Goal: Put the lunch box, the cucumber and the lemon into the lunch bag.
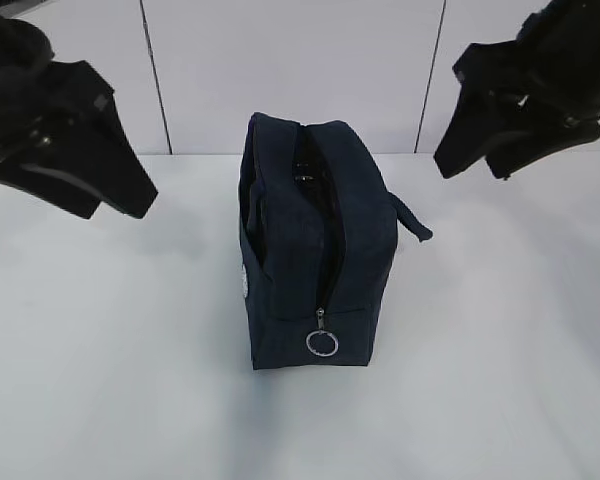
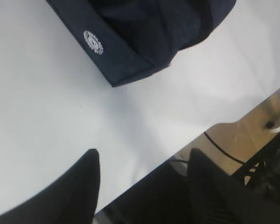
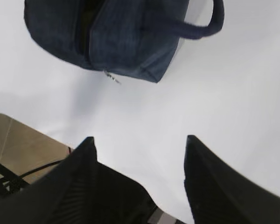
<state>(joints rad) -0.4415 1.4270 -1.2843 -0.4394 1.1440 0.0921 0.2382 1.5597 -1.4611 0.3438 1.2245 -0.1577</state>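
The dark navy lunch bag [image 1: 315,250] stands upright in the middle of the white table, its top zipper open along the top and its metal ring pull [image 1: 322,343] hanging at the near end. It also shows in the left wrist view [image 2: 144,32] with its white round logo [image 2: 93,42], and in the right wrist view [image 3: 112,35]. My left gripper [image 1: 120,205] is open and empty, raised to the bag's left. My right gripper [image 1: 470,165] is open and empty, raised at the back right. The lunch box, cucumber and lemon are out of view.
The white table [image 1: 110,380] has a front edge seen in the left wrist view [image 2: 177,154], with floor and a cable [image 2: 224,149] beyond. A strap handle [image 1: 412,220] sticks out on the bag's right side. A white panelled wall [image 1: 280,70] stands behind.
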